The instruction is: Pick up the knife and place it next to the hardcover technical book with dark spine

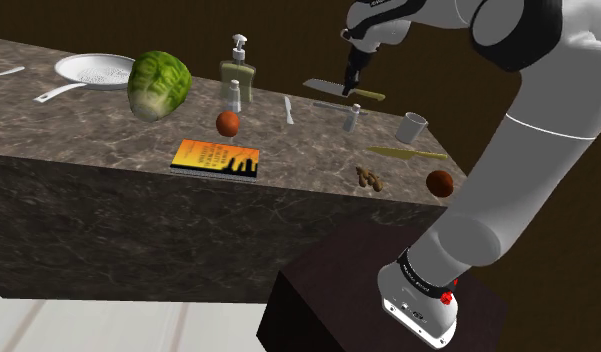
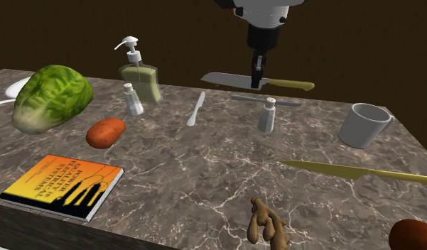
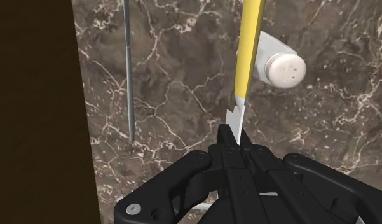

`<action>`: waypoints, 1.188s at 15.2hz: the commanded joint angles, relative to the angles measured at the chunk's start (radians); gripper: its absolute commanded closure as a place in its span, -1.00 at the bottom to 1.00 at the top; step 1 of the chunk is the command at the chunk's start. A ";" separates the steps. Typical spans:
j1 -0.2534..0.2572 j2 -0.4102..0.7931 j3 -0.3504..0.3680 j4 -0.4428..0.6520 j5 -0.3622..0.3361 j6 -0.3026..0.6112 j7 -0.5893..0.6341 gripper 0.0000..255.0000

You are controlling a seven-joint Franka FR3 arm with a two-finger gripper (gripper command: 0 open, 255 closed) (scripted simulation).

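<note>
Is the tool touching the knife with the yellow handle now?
Touching. In the wrist view the tool is shut on the blade of the knife, close to the handle, with no gap between them.

Dark marble counter [image 1: 88,125], brown wall [image 1: 188,20], pale floor [image 1: 88,325].

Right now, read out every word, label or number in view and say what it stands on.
Book: dark lettering on the orange cover, too blurred to read.
Black band at the arm's base: white marks, too small to read.
Knife in the hand: no lettering seen.
</note>
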 commanded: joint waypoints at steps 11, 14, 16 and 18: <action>0.127 -0.381 0.110 -0.422 -0.208 0.061 0.335 1.00; 0.144 -0.459 0.158 -0.500 -0.232 0.056 0.416 1.00; 0.155 -0.507 0.192 -0.547 -0.242 0.051 0.468 1.00; 0.168 -0.552 0.227 -0.590 -0.245 0.043 0.519 1.00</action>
